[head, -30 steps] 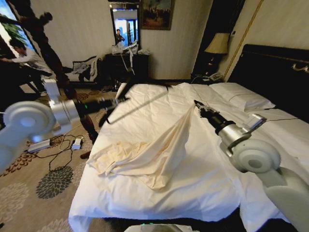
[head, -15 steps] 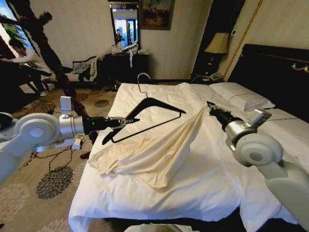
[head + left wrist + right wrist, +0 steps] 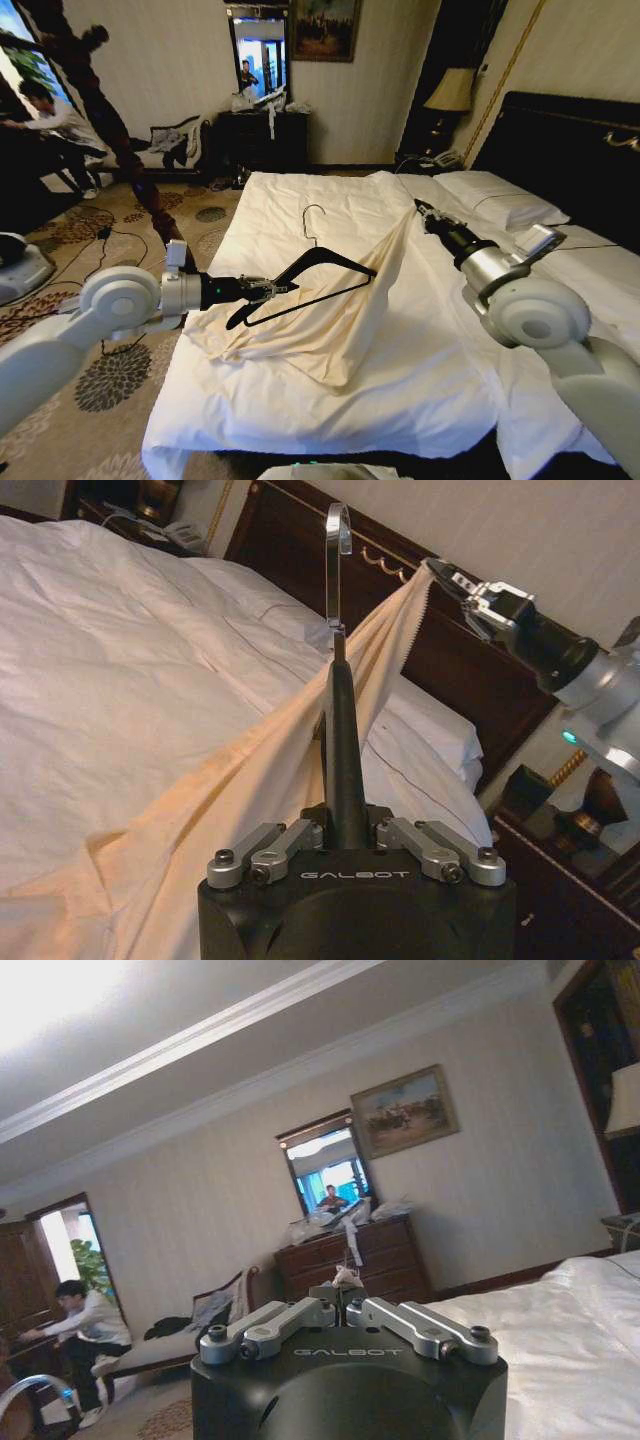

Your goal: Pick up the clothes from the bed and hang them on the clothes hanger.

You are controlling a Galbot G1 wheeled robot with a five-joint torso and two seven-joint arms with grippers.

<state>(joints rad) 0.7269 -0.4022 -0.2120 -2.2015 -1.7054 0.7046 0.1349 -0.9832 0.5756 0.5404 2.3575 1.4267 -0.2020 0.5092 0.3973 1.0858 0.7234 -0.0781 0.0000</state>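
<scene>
White bedding covers the bed (image 3: 300, 400) under both arms. Clenched on one corner of the clothes (image 3: 330, 310), the right gripper (image 3: 420, 207) lifts that corner off the duvet, the rest trailing down below it. Beside it, the left gripper (image 3: 270, 289) grasps the hanger (image 3: 310, 280), hook (image 3: 338, 540) pointing up near the raised cloth. Picking up looks done; threading the hanger into the garment remains.

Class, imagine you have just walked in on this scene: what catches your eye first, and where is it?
The thin cream cloth garment rises like a tent from the white-duveted bed, pinched at its peak by the right end effector. Over its left side, the left end effector holds a slim black triangular hanger.
</scene>
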